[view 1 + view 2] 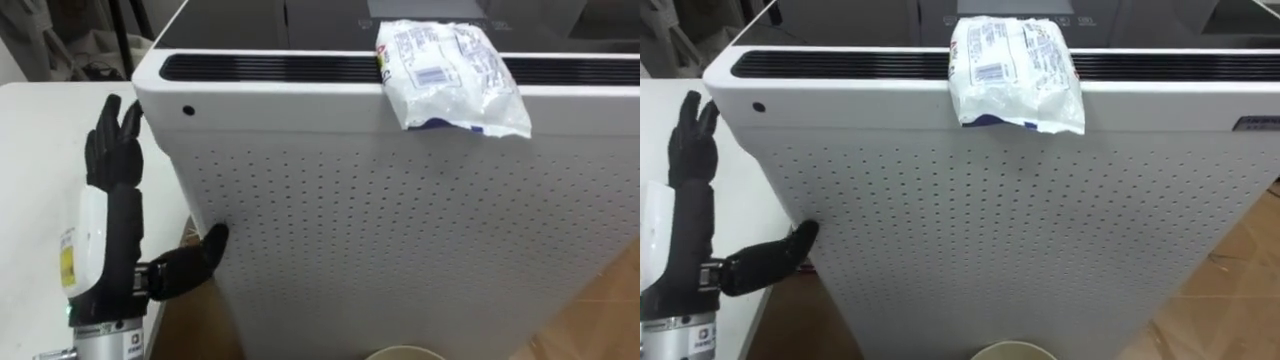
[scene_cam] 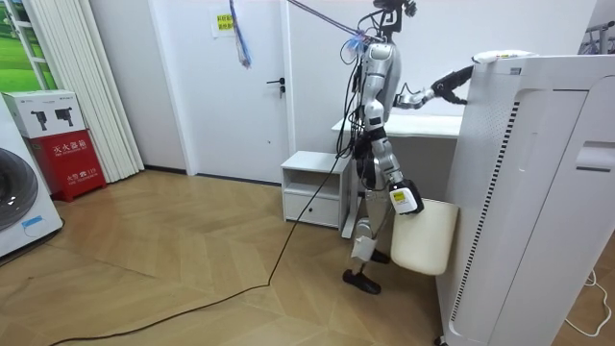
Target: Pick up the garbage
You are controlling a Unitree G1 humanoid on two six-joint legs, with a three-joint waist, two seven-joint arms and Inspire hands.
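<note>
Left eye view: white perforated air purifier (image 1: 400, 230) straight ahead, with a dark vent strip along its top. The garbage is a crumpled white wrapper (image 1: 450, 75) lying on the top right of centre, its lower end hanging over the front edge. Left hand (image 1: 115, 175) is up at the purifier's left side, over a white table (image 1: 40, 150). Its fingers are straight and point up, the thumb is spread out sideways, and it has hold of nothing. The thumb tip sits at the purifier's left corner; contact can't be confirmed. The hand is well apart from the wrapper. The rim of a cream bin (image 1: 405, 352) shows at the bottom edge.

Right eye view: same layout. The wrapper drapes over the top front edge, the hand is flat and empty at far left, and the bin rim is at bottom centre.

Room view: the robot stands upright in front of the table, facing the purifier, with its left arm raised toward the top. The wrapper lies on top of the unit. Right hand (image 2: 405, 199) hangs low at the bin's upper edge; it is closed on the bin.
</note>
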